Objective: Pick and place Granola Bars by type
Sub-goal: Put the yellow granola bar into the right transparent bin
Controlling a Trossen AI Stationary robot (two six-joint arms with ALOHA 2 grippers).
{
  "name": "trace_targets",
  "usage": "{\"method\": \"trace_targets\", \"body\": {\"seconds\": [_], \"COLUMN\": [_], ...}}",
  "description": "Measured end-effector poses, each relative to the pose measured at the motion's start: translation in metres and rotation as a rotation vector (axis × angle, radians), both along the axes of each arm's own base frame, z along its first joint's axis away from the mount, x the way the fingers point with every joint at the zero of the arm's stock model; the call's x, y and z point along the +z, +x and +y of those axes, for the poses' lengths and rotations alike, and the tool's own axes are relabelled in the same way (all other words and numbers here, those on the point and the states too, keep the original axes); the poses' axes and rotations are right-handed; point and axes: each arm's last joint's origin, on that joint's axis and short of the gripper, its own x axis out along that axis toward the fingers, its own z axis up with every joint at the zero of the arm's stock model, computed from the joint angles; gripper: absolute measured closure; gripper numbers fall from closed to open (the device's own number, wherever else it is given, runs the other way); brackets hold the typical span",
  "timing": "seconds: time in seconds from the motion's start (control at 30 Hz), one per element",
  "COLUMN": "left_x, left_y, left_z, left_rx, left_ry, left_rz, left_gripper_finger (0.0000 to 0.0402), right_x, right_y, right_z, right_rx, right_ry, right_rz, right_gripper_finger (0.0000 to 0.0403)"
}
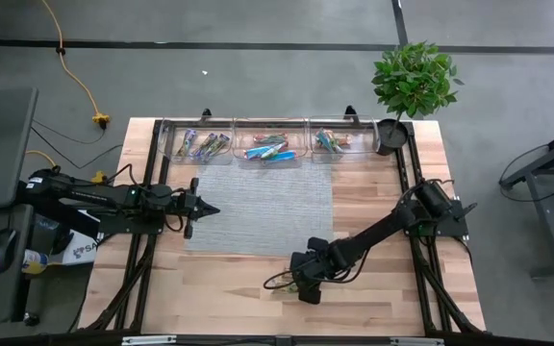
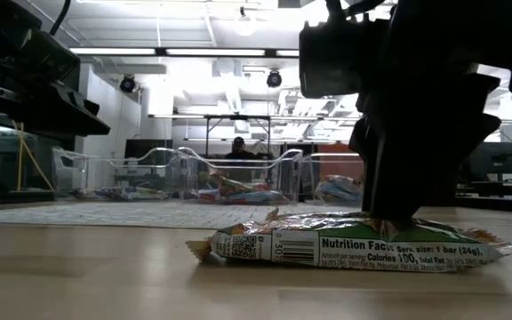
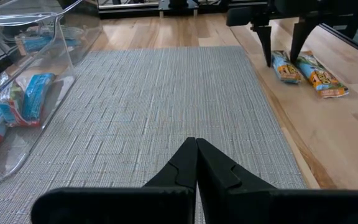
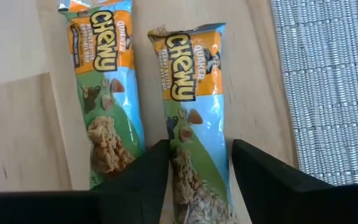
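Wood table [image 1: 373,207], grey mat [image 1: 258,207]; right gripper [image 4: 199,163] jaws released astride granola bar [image 4: 188,99]; left gripper [image 3: 196,163] clenched.

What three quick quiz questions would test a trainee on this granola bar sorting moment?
1. True or false: the left gripper is shut.
2. How many orange-green-blue wrapped granola bars lie on the bare wooden table?
3. The right gripper is: A) over the clear plastic bins; B) straddling one bar; C) parked.

Key: 1 true; 2 two; 3 B, jaws either side of it.
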Motion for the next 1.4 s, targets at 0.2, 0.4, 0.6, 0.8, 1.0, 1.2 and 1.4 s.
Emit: {"method": "trace_targets", "body": {"seconds": [0.2, 0.4, 0.6, 0.8, 1.0, 1.2, 1.4], "left_x": [0.000, 0.000, 0.000, 0.000, 0.000, 0.000, 0.000], "left_y": [0.000, 0.000, 0.000, 0.000, 0.000, 0.000, 0.000], "left_z": [0.000, 0.000, 0.000, 0.000, 0.000, 0.000, 0.000], "left_rx": [0.000, 0.000, 0.000, 0.000, 0.000, 0.000, 0.000], "left_ry": [0.000, 0.000, 0.000, 0.000, 0.000, 0.000, 0.000], "left_rz": [0.001, 0.000, 0.000, -0.001, 0.000, 0.000, 0.001], "left_gripper_finger": [0.0401, 0.0401, 0.0401, 0.0401, 0.0401, 0.0401, 0.0401], "right_x": [-0.001, 0.007, 0.039, 0.072, 0.101, 0.115, 0.113], "right_y": [0.000, 0.003, 0.018, 0.028, 0.028, 0.008, -0.028], "right_z": [-0.001, -0.006, -0.026, -0.068, -0.137, -0.220, -0.289], "right_rx": [-0.042, -0.131, -0.264, -0.484, -0.723, -1.020, -1.194], "right_ry": [0.005, -0.009, -0.071, -0.200, -0.316, -0.342, -0.363], "right_rz": [0.002, -0.057, -0.297, -0.474, -0.541, -0.469, -0.252], "right_gripper_finger": [0.0272, 0.0304, 0.0325, 0.0329, 0.0329, 0.0330, 0.0330]}}
